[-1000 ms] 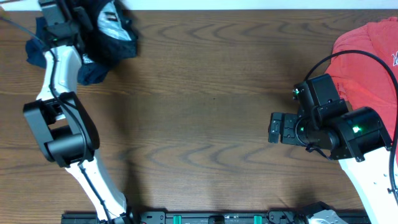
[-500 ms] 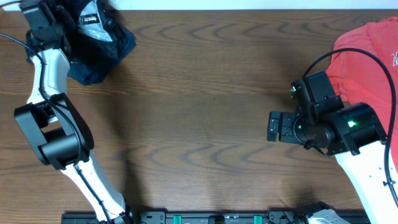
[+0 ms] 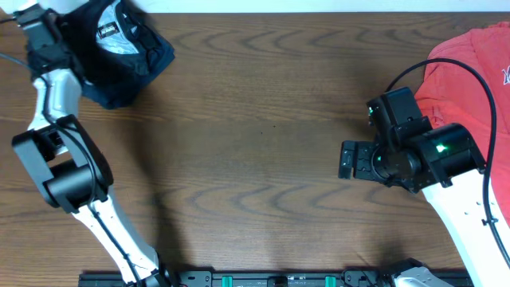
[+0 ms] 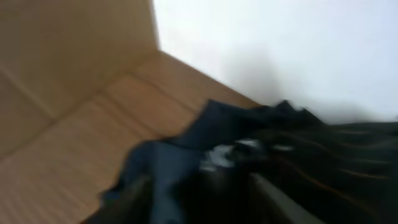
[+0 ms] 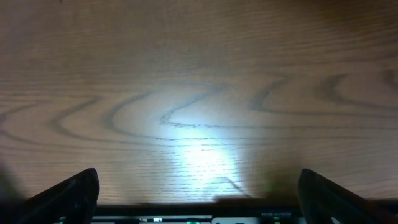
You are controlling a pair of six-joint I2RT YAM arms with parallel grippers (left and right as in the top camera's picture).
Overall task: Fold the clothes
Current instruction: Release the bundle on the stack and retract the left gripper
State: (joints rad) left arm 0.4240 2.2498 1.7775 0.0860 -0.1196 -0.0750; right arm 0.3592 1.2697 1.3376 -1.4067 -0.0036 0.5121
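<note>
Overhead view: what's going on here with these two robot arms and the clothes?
The left arm is stretched to the far left corner, by a crumpled heap with a shiny black jersey on a navy garment. Its camera view is blurred, so whether it grips anything is unclear. The right arm hovers over bare table, fingers wide open and empty. A red T-shirt lies at the right. Nothing looks folded.

The jersey [image 3: 111, 36] is shiny black with a pale grey and white patch, and thin orange lines run across it. The cloth [image 3: 119, 94] beside it is dark blue, and the T-shirt [image 3: 466, 64] is coral red. The table [image 3: 255, 135] is brown wood with darker wavy rings.
</note>
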